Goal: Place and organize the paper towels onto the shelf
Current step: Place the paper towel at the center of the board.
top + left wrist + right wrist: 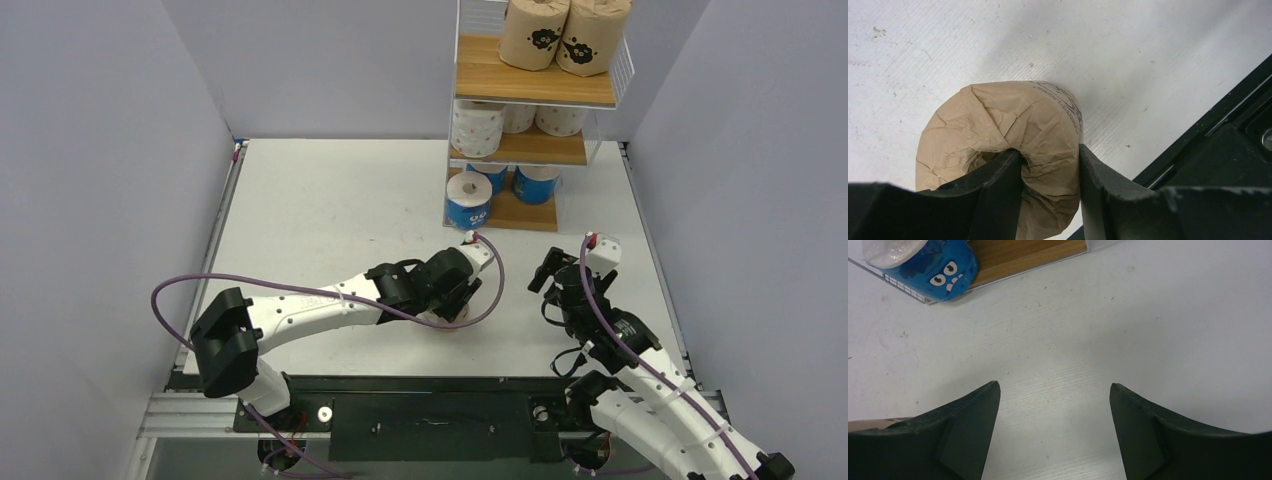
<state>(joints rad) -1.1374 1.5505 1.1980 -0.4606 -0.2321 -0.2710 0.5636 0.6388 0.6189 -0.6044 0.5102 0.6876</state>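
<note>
My left gripper is shut on a brown paper towel roll, with one finger in its crumpled core hole and the other on its outer wall. In the top view the left gripper hides most of that roll, near the table's front middle. My right gripper hangs open over bare table, holding nothing. The shelf stands at the back right. Two brown rolls are on its top board, three white rolls on the middle one and three blue-and-white rolls on the bottom one.
Grey walls close in the table on the left, back and right. A black base rail runs along the near edge just beside the held roll. A purple cable loops off the left arm. One blue roll lies ahead-left of the right gripper.
</note>
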